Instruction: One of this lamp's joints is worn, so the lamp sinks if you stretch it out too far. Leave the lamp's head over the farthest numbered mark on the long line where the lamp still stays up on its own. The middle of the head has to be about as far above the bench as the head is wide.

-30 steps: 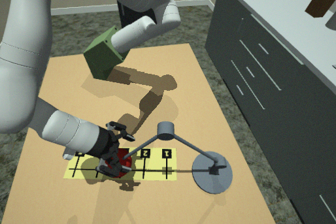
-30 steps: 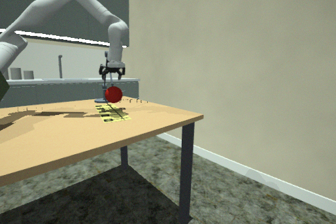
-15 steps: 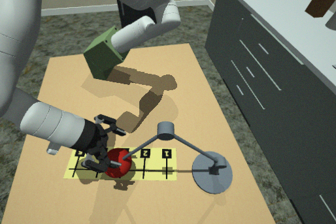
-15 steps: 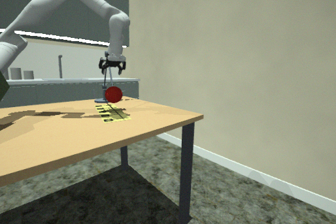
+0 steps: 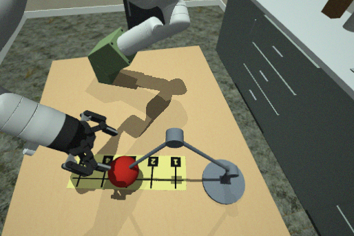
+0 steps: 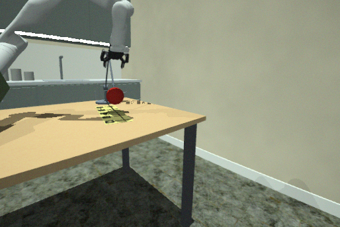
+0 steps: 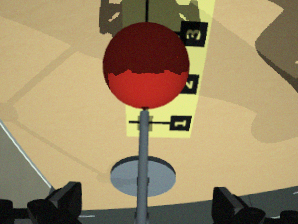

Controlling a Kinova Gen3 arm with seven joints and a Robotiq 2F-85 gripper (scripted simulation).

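The lamp has a red ball head (image 5: 123, 171), thin grey arms with an elbow joint (image 5: 174, 137), and a round grey base (image 5: 224, 181). The head hangs free above the yellow numbered strip (image 5: 127, 173), covering mark 3, between mark 4 (image 5: 107, 159) and mark 2 (image 5: 153, 160). In the wrist view the head (image 7: 147, 64) sits beside marks 2 and 3. My gripper (image 5: 107, 148) is open and empty. In the exterior view the gripper (image 6: 114, 59) is well above the head (image 6: 115, 95), apart from it.
A green block (image 5: 107, 60) sits at the far end of the bench by my arm. A dark grey cabinet (image 5: 293, 73) with a white counter runs along the right side. The bench edge is close beyond the strip.
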